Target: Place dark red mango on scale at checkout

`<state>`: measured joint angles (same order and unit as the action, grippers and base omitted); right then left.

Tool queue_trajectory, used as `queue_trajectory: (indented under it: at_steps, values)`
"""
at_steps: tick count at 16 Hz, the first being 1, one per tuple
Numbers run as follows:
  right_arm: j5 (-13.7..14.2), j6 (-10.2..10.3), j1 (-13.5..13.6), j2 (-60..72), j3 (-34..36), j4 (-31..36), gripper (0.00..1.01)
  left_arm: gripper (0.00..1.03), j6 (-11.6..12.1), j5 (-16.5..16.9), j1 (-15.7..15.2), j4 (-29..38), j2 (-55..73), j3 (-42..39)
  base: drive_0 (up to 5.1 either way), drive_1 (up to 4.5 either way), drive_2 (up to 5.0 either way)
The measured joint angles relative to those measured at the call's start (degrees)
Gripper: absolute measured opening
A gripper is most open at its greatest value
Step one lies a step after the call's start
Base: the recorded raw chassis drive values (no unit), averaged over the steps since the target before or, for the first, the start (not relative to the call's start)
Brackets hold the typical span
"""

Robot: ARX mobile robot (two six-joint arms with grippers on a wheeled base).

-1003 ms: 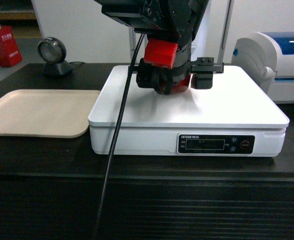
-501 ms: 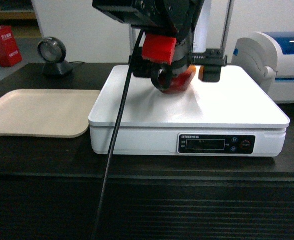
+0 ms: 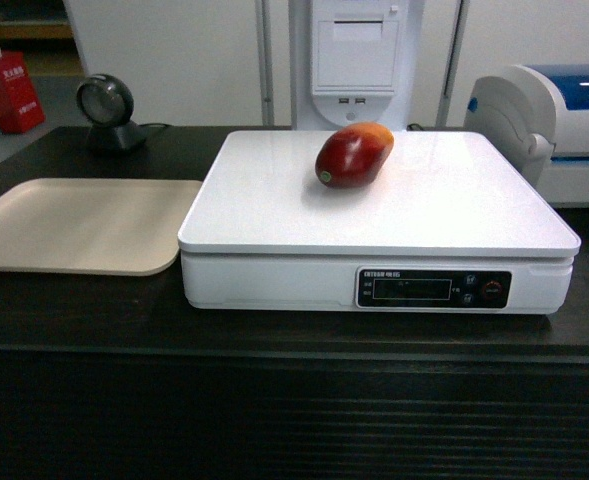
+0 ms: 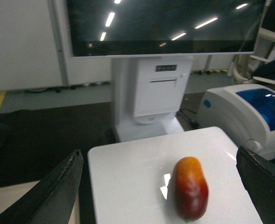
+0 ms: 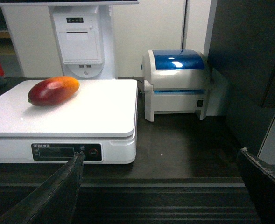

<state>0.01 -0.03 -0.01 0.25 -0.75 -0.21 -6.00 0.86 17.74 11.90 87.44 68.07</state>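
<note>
**Mango down on the platform, both jaws clear**

Mango (image 3: pixel 353 155) first: the dark red mango lies on its side on the white top of the scale (image 3: pixel 424 215), above centre in the head view, nothing touching it. Orange-yellow end points to the upper right, green stem spot faces lower left. Lying flat on its long side, it looks settled; I judge it unlikely to roll.

Left wrist view: same fruit (image 4: pixel 190 193) at lower centre, orange end away from my camera. My left gripper (image 4: pixel 167 205) frames it with fingers spread wide, one at each lower corner, well apart from the fruit.

Right wrist view: fruit (image 5: pixel 52 90) at upper left of the platform. My right gripper (image 5: pixel 160 196) hangs low in front of the checkout (image 5: pixel 174 154), fingers likewise spread wide, holding nothing.

Outward: the display panel (image 3: pixel 432 288) faces the head camera. Beige tray (image 3: pixel 74 225) sits just beside the scale at left, bare. Round scanner (image 3: pixel 107 108) upper left, label printer (image 3: pixel 544 125) at right edge, receipt terminal (image 3: pixel 352 55) behind.

Judgement: placement reads as done.
</note>
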Motion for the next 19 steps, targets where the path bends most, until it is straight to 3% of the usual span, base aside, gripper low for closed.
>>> queue_trajectory:
  at_steps: [5,8,10,11,12,14,18,19]
  values:
    - [0.00,0.00,0.00,0.00,0.00,0.00,0.98,0.98,-0.17,0.04,-2.75,0.50,-5.84,-5.79,0.0,0.00,0.0]
    - [0.00,0.00,0.00,0.00,0.00,0.00,0.98,0.98,0.48,-0.79,-7.98,-0.66,-19.19,-16.02,0.0,0.00,0.0]
    - [0.00,0.00,0.00,0.00,0.00,0.00,0.98,0.96,2.29,-1.75,-10.78,-0.46,-25.92,-20.35,0.0,0.00,0.0]
    - [0.00,0.00,0.00,0.00,0.00,0.00,0.98,0.85,3.58,-5.35,-11.82,2.99,-29.27,-23.80,0.0,0.00,0.0]
    - [0.00,0.00,0.00,0.00,0.00,-0.02,0.98,0.75,4.37,-5.42,-13.09,2.93,-34.05,-28.70,0.0,0.00,0.0]
    - [-0.02,0.00,0.00,0.00,0.00,0.00,0.98,0.53,4.98,-1.44,-17.33,0.22,-44.15,-38.84,0.0,0.00,0.0]
    - [0.00,0.00,0.00,0.00,0.00,0.00,0.98,0.08,5.01,-0.90,-17.68,3.37,-55.89,-50.71,0.0,0.00,0.0]
    - [0.00,0.00,0.00,0.00,0.00,-0.02,0.98,0.02,5.16,-0.90,-17.68,3.43,-57.07,-53.00,0.0,0.00,0.0]
